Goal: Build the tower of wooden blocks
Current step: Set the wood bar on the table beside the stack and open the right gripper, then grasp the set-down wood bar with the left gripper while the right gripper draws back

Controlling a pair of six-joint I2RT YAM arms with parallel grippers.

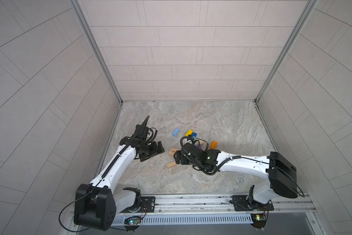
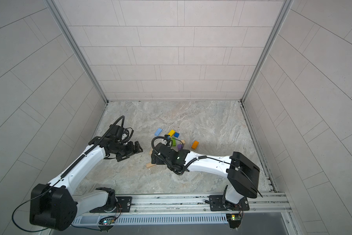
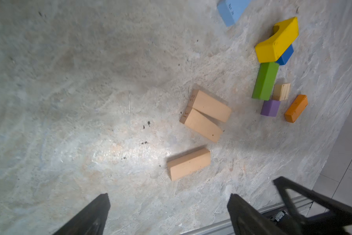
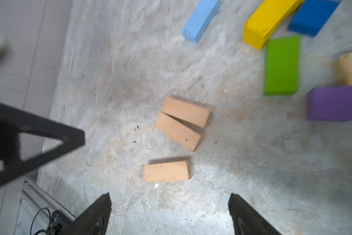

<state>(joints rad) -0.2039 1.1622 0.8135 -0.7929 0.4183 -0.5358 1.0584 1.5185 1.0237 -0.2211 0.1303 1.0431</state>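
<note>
Blocks lie loose on the stone table (image 1: pixel 221 126). Right gripper (image 4: pixel 169 195) is released, jaws wide, nothing between them. Lone tan bar (image 4: pixel 167 170) lies just ahead of its fingertips; paired tan bars (image 4: pixel 186 112) touch in a V beyond. Green bar (image 4: pixel 282 65), purple cube (image 4: pixel 331 103), yellow bar (image 4: pixel 266 22), dark-blue cube (image 4: pixel 311 17) and light-blue bar (image 4: pixel 200 20) lie farther out. Left gripper (image 3: pixel 168 196) is also spread wide, holding nothing, with bare table between it and the tan bars.

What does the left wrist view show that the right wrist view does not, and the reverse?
Only the left wrist view shows the orange block. Only the right wrist view shows the light-blue bar nearly whole. Both show the lone tan bar, two touching tan bars, the green block, the yellow block and the purple cube.
</note>
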